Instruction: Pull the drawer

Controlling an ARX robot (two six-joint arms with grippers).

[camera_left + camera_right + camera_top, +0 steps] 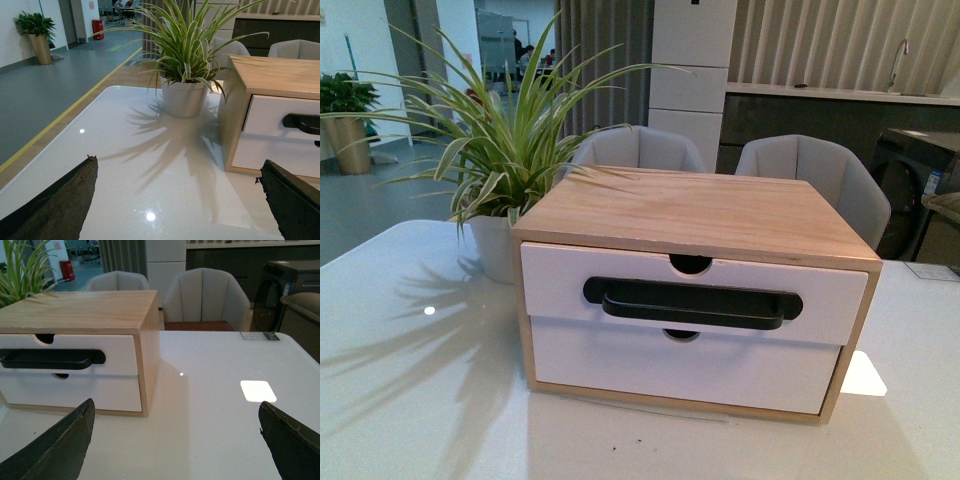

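A wooden cabinet (700, 215) stands mid-table. Its upper drawer (835, 297) has a white front, a long black bar handle (692, 303) in a black oval recess and a half-round notch (691, 264) in its top edge; it looks closed. Neither arm shows in the front view. My left gripper (177, 200) is open over bare tabletop, to the left of the cabinet, with the drawer (270, 117) off to one side. My right gripper (175, 440) is open over the table in front of the cabinet's right corner; the handle (50, 359) lies apart from it.
A plain white lower drawer front (680, 370) sits under the handled one. A potted spider plant (495, 150) in a white pot stands at the cabinet's left rear. Two grey chairs (815, 175) stand behind the white table (410, 400). A bright light patch (257, 390) lies on the table.
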